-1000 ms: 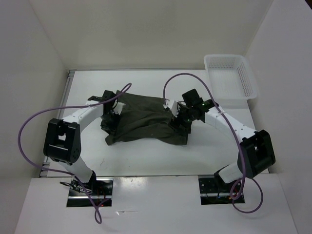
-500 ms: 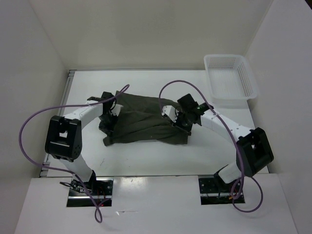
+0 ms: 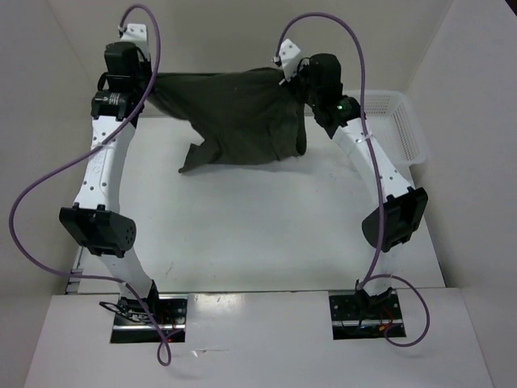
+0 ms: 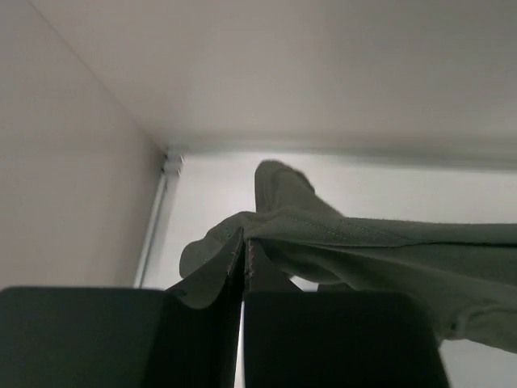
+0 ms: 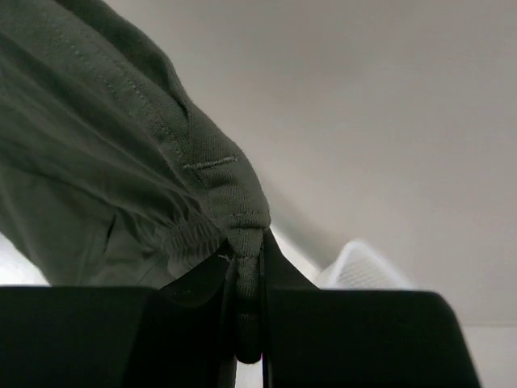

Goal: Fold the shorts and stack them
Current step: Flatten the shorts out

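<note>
The shorts (image 3: 234,113) hang spread over the table (image 3: 242,234). The left jaws and right jaws are each pinched shut on an upper corner. The cloth is likely light, limp and wrinkle-prone. Grip at seamed edges.

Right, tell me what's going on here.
The robot holds a pair of olive shorts up over the table, stretched between its arms. The left hand and the right hand are each shut on a top corner, and the legs hang down. Nothing is folded yet; a white basket sits far right.
</note>
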Controlling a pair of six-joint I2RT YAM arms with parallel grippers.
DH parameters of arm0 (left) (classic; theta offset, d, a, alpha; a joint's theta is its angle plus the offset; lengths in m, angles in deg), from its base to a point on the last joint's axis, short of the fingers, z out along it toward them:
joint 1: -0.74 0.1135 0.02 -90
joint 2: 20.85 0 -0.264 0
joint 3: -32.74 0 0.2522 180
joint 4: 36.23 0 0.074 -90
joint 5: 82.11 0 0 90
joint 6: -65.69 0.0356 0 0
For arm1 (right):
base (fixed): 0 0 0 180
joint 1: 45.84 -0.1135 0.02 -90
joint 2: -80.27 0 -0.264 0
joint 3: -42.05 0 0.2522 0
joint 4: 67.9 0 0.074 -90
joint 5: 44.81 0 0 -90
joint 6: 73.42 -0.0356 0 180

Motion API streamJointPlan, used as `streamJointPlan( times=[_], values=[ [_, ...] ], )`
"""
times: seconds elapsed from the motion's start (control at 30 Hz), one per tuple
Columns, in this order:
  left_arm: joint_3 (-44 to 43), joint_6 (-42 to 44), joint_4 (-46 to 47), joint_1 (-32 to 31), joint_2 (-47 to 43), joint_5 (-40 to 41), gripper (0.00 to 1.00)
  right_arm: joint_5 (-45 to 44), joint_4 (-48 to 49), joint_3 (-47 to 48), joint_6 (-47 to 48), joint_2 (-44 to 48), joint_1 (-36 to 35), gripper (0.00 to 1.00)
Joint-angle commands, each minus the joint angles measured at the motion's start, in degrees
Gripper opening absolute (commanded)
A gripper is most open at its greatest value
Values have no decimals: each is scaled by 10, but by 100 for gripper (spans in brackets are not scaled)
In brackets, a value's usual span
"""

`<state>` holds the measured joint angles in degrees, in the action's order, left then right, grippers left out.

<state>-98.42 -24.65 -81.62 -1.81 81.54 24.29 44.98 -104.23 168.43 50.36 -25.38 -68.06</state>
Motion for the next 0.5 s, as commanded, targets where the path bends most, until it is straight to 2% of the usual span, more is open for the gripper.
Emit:
streamJointPlan(
  times=[0.0,0.1,0.23,0.27,0.37,0.4,0.47],
  values=[
    [-77,3,9,10,9,66,0,-64,51,88,-8,-9,4,0],
    [-66,3,-8,4,-8,61,0,-64,51,66,19,8,-1,0],
    [104,3,-1,-32,-80,54,0,-40,28,-56,79,64,-19,0],
    [178,3,-1,-40,-90,54,0,-40,28,-128,123,79,-35,0],
    [275,3,-15,-65,-128,49,0,-47,34,-278,160,139,-68,0],
    [345,3,-27,-74,-136,49,0,-40,34,-315,175,152,-75,0],
    [420,3,-33,-112,-161,56,0,-35,27,-422,192,190,-101,0]
  ],
)
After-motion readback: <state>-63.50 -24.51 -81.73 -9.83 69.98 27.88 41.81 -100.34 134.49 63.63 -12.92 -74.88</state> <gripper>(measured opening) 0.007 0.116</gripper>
